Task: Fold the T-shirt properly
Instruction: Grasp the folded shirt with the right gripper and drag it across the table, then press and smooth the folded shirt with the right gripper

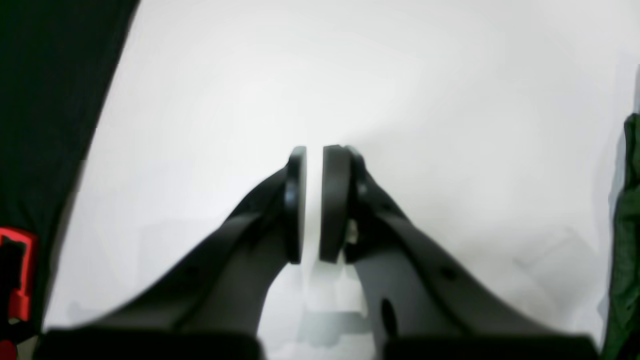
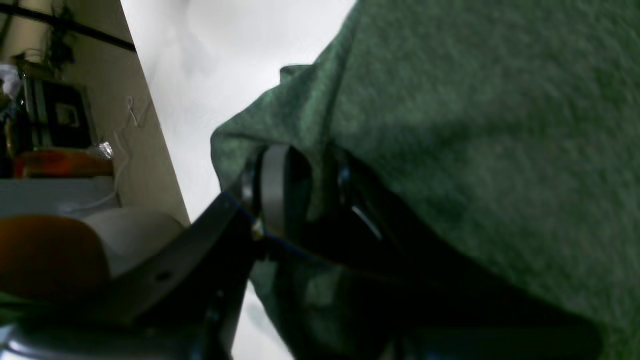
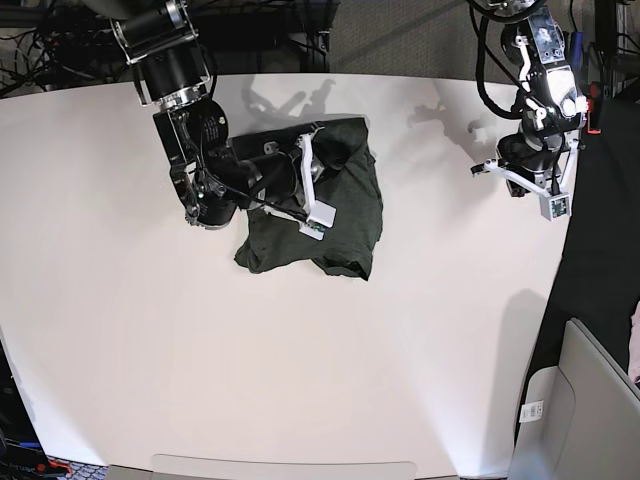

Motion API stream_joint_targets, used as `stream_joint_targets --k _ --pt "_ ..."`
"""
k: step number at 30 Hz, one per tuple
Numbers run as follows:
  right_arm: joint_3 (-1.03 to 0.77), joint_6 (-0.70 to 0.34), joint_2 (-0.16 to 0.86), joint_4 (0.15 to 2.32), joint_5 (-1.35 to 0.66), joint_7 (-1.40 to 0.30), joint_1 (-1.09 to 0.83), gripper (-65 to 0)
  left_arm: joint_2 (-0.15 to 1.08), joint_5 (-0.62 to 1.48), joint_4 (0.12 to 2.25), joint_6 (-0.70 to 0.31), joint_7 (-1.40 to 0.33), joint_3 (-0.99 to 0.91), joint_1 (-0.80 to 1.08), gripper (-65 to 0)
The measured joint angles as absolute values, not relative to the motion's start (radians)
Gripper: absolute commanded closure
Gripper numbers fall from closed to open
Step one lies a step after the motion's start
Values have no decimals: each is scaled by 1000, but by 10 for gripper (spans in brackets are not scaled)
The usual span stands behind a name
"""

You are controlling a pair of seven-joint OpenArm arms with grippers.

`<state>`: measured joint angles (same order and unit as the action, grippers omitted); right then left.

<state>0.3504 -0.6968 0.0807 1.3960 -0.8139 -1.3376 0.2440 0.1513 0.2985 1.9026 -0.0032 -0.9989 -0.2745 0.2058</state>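
Note:
The T-shirt is a dark green crumpled heap on the white table, a little behind the middle. My right gripper lies over its upper left part. In the right wrist view this gripper is shut on a fold of the T-shirt, and fabric drapes over one finger. My left gripper hovers over bare table at the far right, apart from the shirt. In the left wrist view it holds nothing, with its jaws nearly together. A strip of shirt shows at that view's right edge.
The table's right edge runs close to my left arm, with dark floor beyond it. A grey chair stands at the bottom right. A red part sits off the table. Shelves and clutter lie beyond the table's other side.

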Motion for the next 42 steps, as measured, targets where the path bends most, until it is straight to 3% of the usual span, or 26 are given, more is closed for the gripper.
stream_joint_targets --k 8,25,42 --pt "350 -701 181 1404 -808 -1240 247 -103 147 298 1905 -3 -1000 -277 235 -37" --pt "139 -699 369 1402 -764 -1268 288 -103 149 299 2000 -4 -998 -282 297 -37" --pt "134 -696 536 1480 -732 -1232 316 -103 150 299 2028 -7 -999 -282 348 -37"
